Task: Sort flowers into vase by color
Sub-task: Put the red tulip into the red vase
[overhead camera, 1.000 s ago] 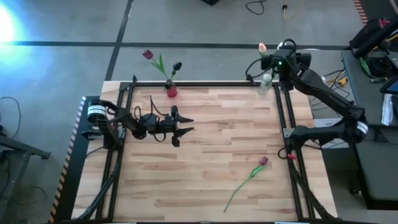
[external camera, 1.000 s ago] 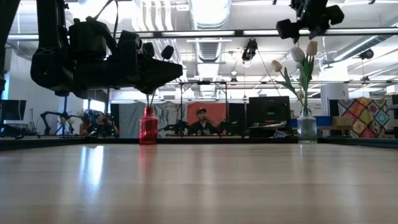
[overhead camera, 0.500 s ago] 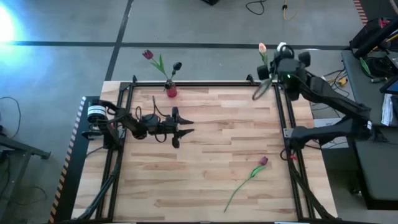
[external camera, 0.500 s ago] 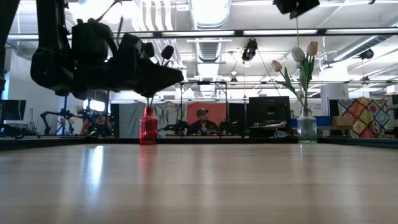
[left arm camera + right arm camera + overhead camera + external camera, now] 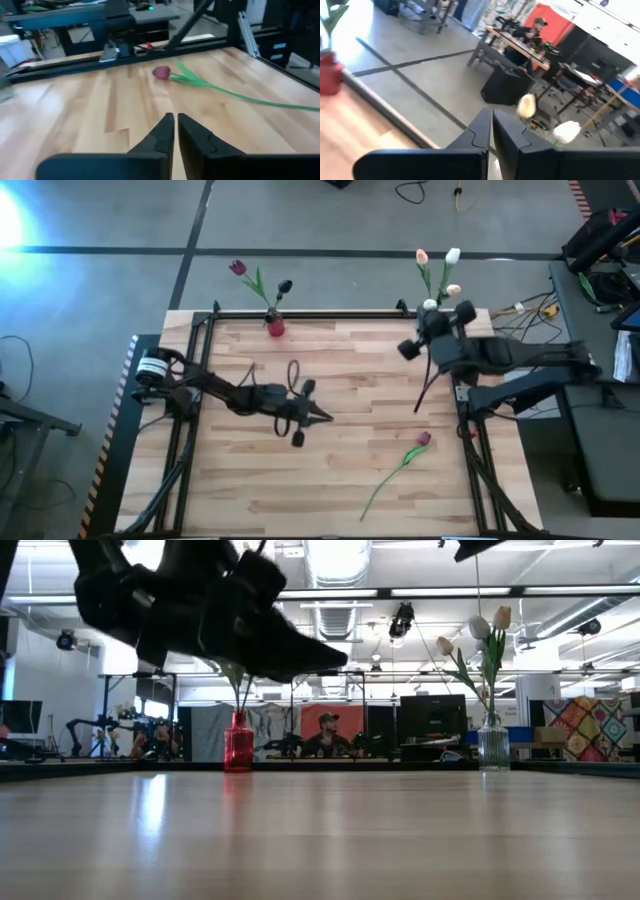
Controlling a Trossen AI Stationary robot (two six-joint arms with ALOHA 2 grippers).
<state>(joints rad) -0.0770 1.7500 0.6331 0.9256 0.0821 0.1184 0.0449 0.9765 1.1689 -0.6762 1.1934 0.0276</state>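
Left end effector [image 5: 318, 418], fingers nearly closed and empty, faces the last red tulip [image 5: 161, 72]; next, open and grasp its stem.

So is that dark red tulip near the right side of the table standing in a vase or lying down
Lying down. The dark red tulip rests flat on the table, stem stretched out, in no vase.

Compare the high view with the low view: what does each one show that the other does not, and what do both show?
Only the high view shows the dark red tulip lying on the table, ahead of the left gripper, with the right gripper beside the table's right edge. Only the low view shows a person seated in the room behind. Both show the red vase and the clear vase holding pale tulips.
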